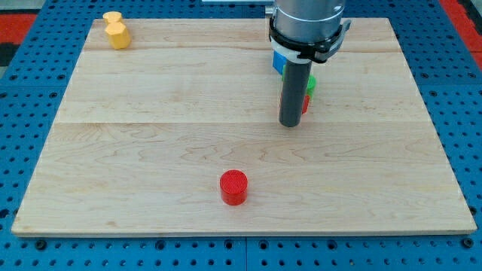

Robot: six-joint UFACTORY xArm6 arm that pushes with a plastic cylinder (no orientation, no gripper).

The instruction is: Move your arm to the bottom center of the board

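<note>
My tip [290, 123] beside partly hidden red block [305, 104]

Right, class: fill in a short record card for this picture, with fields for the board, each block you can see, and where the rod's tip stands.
board: pale wooden board on a blue pegboard
my tip: right of centre, upper half
red cylinder block: bottom centre, apart from tip
yellow block: top left corner, shape unclear
blue, green, red blocks: clustered behind the rod, partly hidden
</note>
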